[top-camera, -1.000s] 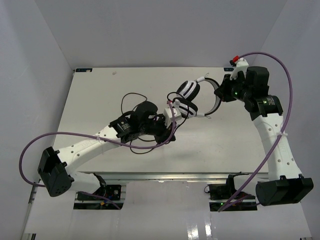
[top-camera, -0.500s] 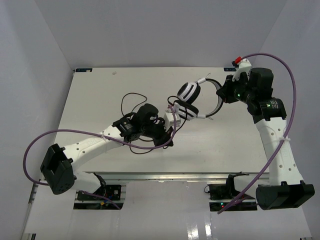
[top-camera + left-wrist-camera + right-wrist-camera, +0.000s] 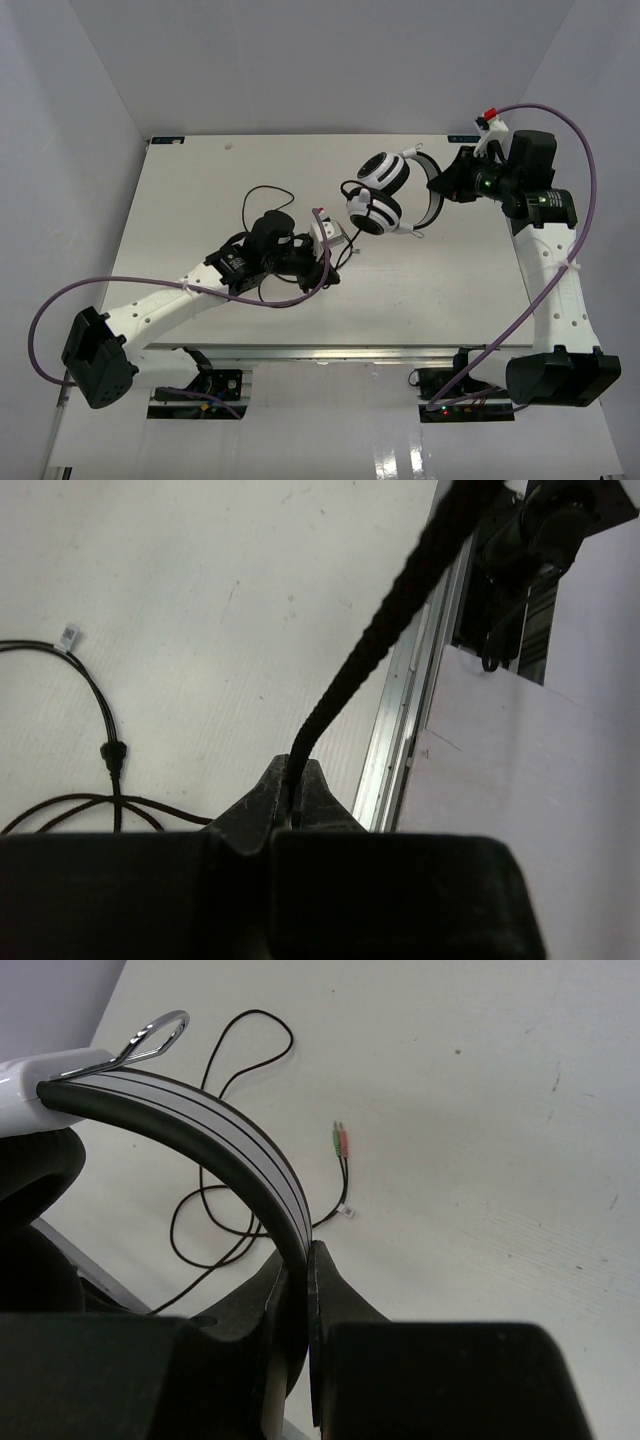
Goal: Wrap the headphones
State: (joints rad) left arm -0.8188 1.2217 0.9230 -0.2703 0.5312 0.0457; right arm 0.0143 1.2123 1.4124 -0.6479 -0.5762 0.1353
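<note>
Headphones (image 3: 378, 195) show in the overhead view toward 1 o'clock from the middle of the table (image 3: 200, 170). Both striped earcups (image 3: 383, 172) face up to the camera, one at 12 o'clock of the other and just beside it. The headband (image 3: 433, 195) arcs out at 3 o'clock of the cups into the right gripper (image 3: 297, 1260), whose jaws are clamped on it. In the right wrist view the white, black-lined band is pinched between the two dark fingers and curves away toward 10 o'clock, ending in a metal wire loop. The set looks lifted off the table, though the gap under the cups cannot be judged.

The left gripper (image 3: 297, 780) lies near the lower cup, at 7 o'clock of it in the overhead view. Its jaws are closed on the black cable (image 3: 380, 640): the left wrist view shows the braided cord nipped at the fingertips and rising toward 1 o'clock out of the frame.

Slack of the same cable lies on the table in thin loops, at 10 o'clock of the left gripper from above and at 9 o'clock in its wrist view, where a small white tag (image 3: 68, 635) sits on the strand. The plugs (image 3: 340, 1140), one green and one pink, rest flat on the table at 8 o'clock of the right gripper from above, well apart from it.

Purple cables (image 3: 570, 130) loop beside each arm
</note>
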